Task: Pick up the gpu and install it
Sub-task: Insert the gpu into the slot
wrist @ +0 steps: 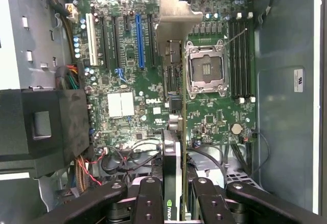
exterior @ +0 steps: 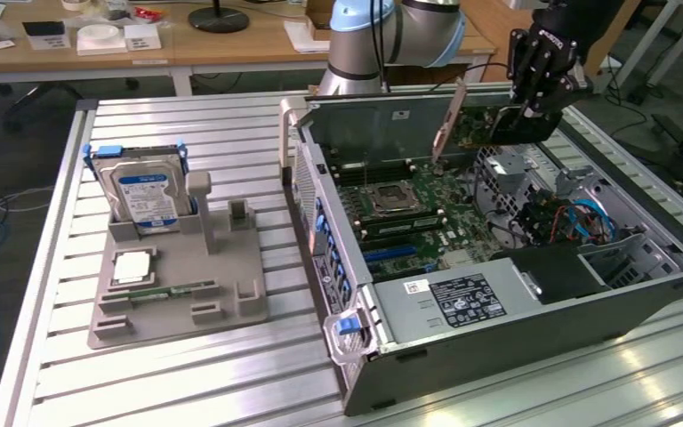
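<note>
Gripper (wrist: pixel 175 187) clamps the gpu (wrist: pixel 171 150) — green Nvidia logo showing — above the Dell motherboard (wrist: pixel 214 118).

One camera watches from high over the worktop (exterior: pixel 199 382); the camera by the claw (wrist: pixel 176 203) looks close into the same computer (wrist: pixel 283 40).

On the slatted surface (exterior: pixel 199 382) I see a grey holder (exterior: pixel 229 276): a blue-labelled hard drive (exterior: pixel 143 191) stands upright in it, a processor (exterior: pixel 134 265) and RAM stick (exterior: pixel 161 292) lie flat. Beside it, an open computer case (exterior: pixel 519 351) bares its motherboard (wrist: pixel 214 119).
</note>
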